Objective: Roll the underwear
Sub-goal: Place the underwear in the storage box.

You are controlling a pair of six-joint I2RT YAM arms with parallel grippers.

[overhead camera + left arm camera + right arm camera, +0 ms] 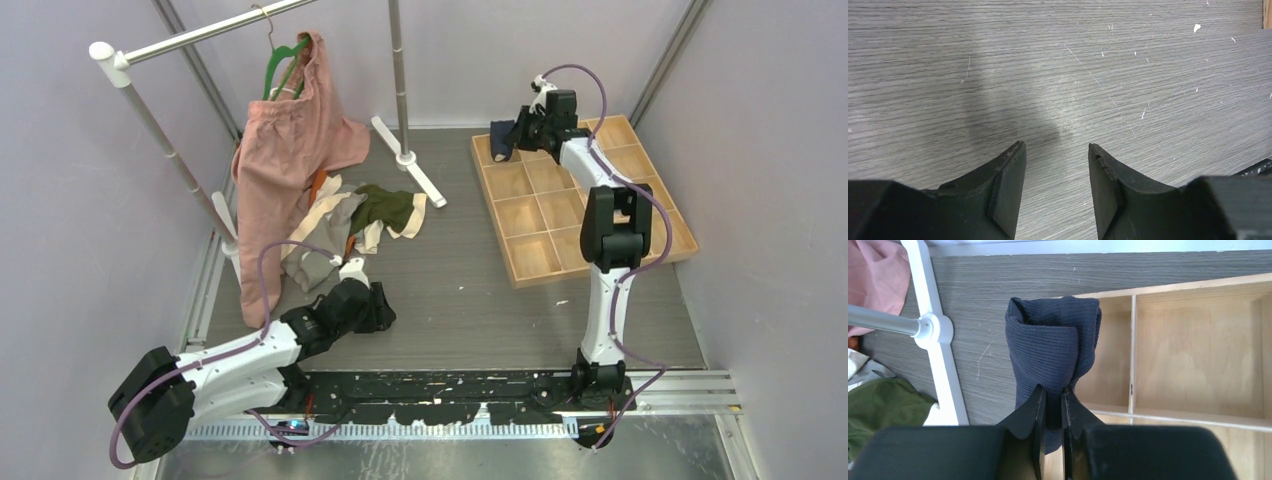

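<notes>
A rolled navy underwear (1053, 350) hangs from my right gripper (1053, 390), which is shut on it above the far left corner of the wooden tray (520, 270); from above the roll (502, 140) shows at the tray's back left edge. A heap of loose underwear (350, 225), olive green (385, 207), grey and cream, lies on the table left of centre. My left gripper (1057, 146) stands open over bare grey tabletop, nothing between its fingers, just near of the heap (378, 305).
A large pink garment (285, 160) on a green hanger hangs from the white rack (130, 70) at the back left. The rack's white foot (410, 160) (933, 330) lies between the heap and the tray. The tray's compartments (1198, 345) show bare wood.
</notes>
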